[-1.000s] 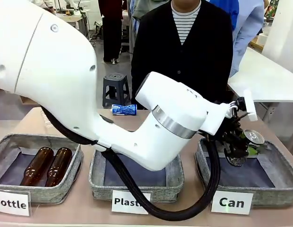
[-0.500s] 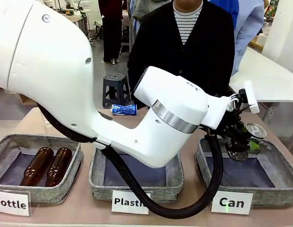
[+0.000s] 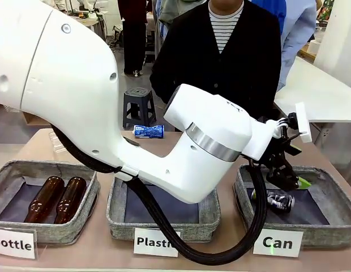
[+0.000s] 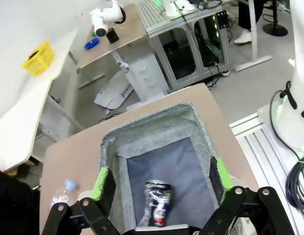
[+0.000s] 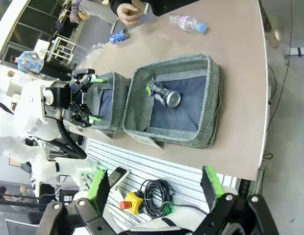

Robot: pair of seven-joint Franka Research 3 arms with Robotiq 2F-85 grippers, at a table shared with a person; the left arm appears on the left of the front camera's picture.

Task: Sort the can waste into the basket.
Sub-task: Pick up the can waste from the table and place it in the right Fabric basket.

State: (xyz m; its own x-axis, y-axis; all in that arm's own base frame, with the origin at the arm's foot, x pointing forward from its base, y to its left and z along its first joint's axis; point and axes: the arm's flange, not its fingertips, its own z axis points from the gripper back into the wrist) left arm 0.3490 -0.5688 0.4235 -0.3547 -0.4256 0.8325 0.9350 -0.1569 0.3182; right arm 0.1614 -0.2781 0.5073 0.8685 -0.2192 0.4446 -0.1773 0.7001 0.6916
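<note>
Left arm (image 3: 209, 141) reaches across to the basket (image 3: 322, 233); its pincer (image 3: 290, 180) hangs above the basket's middle, jaws spread wide, holding nothing. Right pincer (image 5: 154, 182), well apart from the basket, is spread wide too.

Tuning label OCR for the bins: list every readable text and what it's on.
"Bottle": left sign, fronting the left bin.
"Plasti", end hidden by the black cable: middle sign, fronting the middle bin.
"Can": right sign, fronting the basket.
Blue can: print too small to read.
Dark can in the basket: print blurred, unreadable.
</note>
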